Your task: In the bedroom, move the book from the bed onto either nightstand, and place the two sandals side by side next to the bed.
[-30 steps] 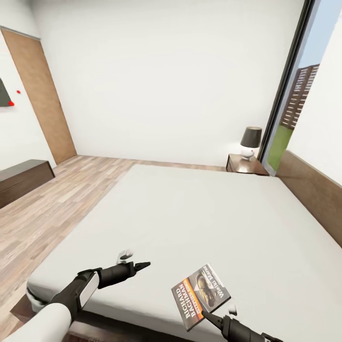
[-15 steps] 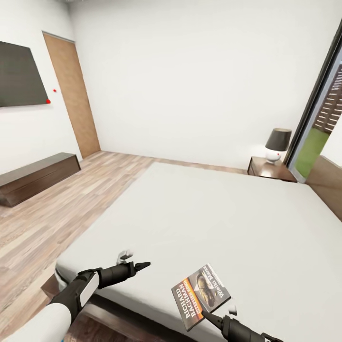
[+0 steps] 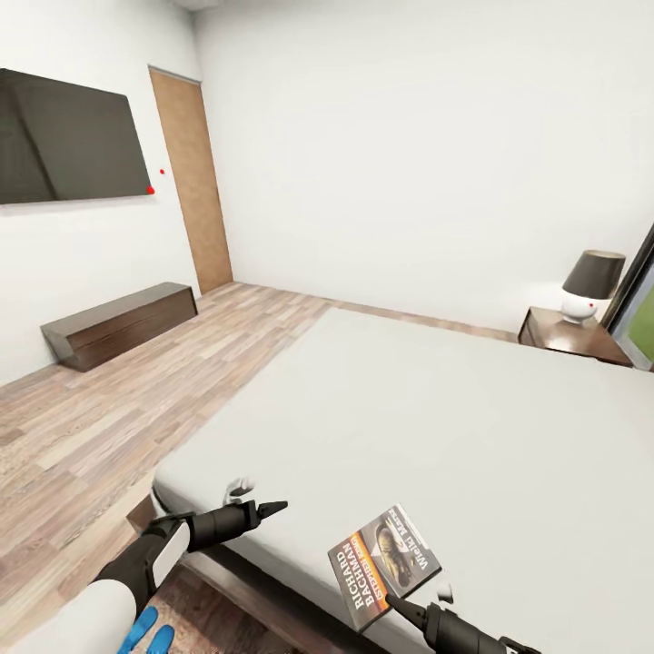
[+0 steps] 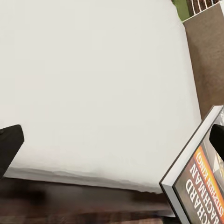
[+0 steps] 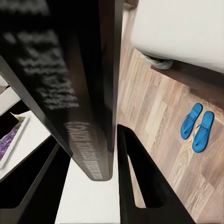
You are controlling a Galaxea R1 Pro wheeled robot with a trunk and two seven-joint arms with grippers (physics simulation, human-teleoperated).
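White walls and a brown wood-plank floor (image 3: 109,427) are framing the bedroom we are standing in, at the long side of the very wide low bed with its smooth off-white mattress (image 3: 436,427). We are carrying the small thin dark paperback book with white "RICHARD BACHMAN" lettering (image 3: 385,565) off the mattress: our right gripper (image 3: 400,607) is clamping its lower edge between closed jaws, so the lifting part looks done to us. Our left gripper (image 3: 263,507) is hovering over the bed corner with nothing between its jaws, which are standing apart in the wrist view. We are judging the placing as not yet done, since the small reddish-brown wooden nightstand (image 3: 572,334) is sitting well apart across the bed, bearing a dark-shaded lamp (image 3: 589,285). Two blue sandals (image 5: 198,126) are lying side by side on the floor near the bed corner.
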